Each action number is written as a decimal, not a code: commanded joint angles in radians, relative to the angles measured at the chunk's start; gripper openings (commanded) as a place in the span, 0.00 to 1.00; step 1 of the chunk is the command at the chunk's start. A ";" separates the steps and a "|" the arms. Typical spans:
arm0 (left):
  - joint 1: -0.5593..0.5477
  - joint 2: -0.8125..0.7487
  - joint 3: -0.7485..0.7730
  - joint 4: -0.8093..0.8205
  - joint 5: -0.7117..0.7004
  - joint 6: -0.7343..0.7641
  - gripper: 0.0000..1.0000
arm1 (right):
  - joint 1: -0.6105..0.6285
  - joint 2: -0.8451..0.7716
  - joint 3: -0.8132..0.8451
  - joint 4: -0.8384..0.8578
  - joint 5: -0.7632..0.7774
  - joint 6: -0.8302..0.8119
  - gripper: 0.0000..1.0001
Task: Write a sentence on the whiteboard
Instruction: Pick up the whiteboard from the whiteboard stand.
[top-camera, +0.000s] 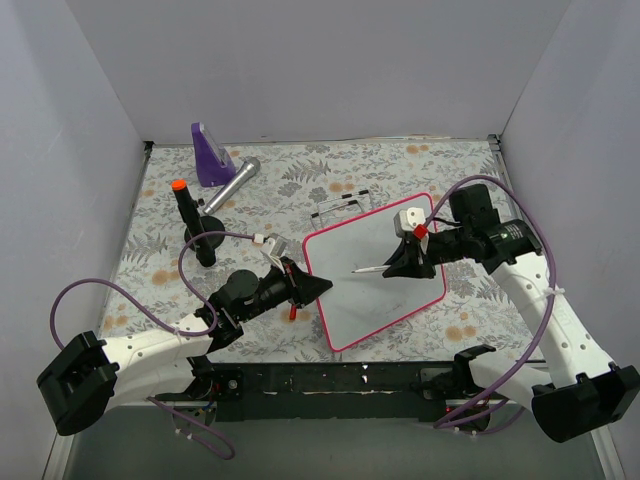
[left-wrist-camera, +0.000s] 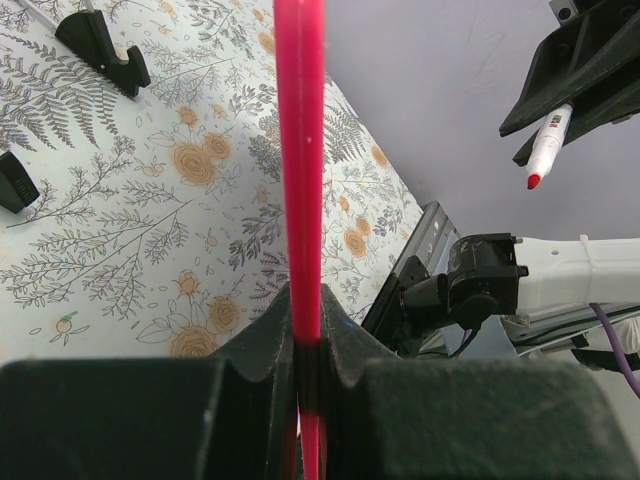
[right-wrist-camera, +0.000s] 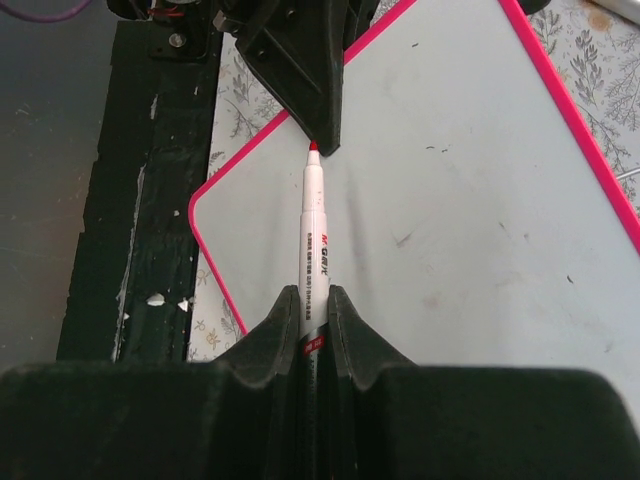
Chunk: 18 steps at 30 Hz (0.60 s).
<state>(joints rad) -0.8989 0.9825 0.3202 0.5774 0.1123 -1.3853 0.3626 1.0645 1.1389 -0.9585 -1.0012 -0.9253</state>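
Fern sprays and orange blooms are printed in a matt pattern across the bench (top-camera: 160, 260), which is walled by plain pale panels. A small rectangular whiteboard (top-camera: 370, 300) is held above it at an angle, just ahead of the two arm bases; its glossy white face is edged by a pink-red frame with rounded corners and is marked only by a few tiny dark specks.

The board's near-left rim is pinched by the left gripper (top-camera: 315, 288), whose black, wedge-shaped fingers (left-wrist-camera: 260, 350) are shut tight on the thin frame. A slim white marker (right-wrist-camera: 315, 240) with a red tip is clamped by the right gripper (right-wrist-camera: 315, 310), its fingers closed snugly around the barrel. The tip is aimed across the board toward the left gripper; whether it is touching the surface cannot be told.

Small black clips (left-wrist-camera: 100, 50) are seen lying on the print beside the board. At the far left, well apart, a purple wedge-shaped piece (top-camera: 208, 152), a smooth silver cylinder (top-camera: 233, 183) and a black tube with an orange cap (top-camera: 185, 205) are grouped.
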 joint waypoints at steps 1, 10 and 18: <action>-0.006 -0.042 0.011 0.125 -0.010 0.002 0.00 | 0.022 0.009 0.053 0.046 -0.016 0.040 0.01; -0.008 -0.044 0.013 0.118 -0.014 0.000 0.00 | 0.053 0.026 0.079 0.063 0.001 0.065 0.01; -0.011 -0.030 0.016 0.122 -0.016 0.002 0.00 | 0.070 0.046 0.127 0.072 0.010 0.085 0.01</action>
<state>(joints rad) -0.9009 0.9825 0.3202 0.5774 0.1116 -1.3857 0.4217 1.1053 1.2083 -0.9142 -0.9886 -0.8639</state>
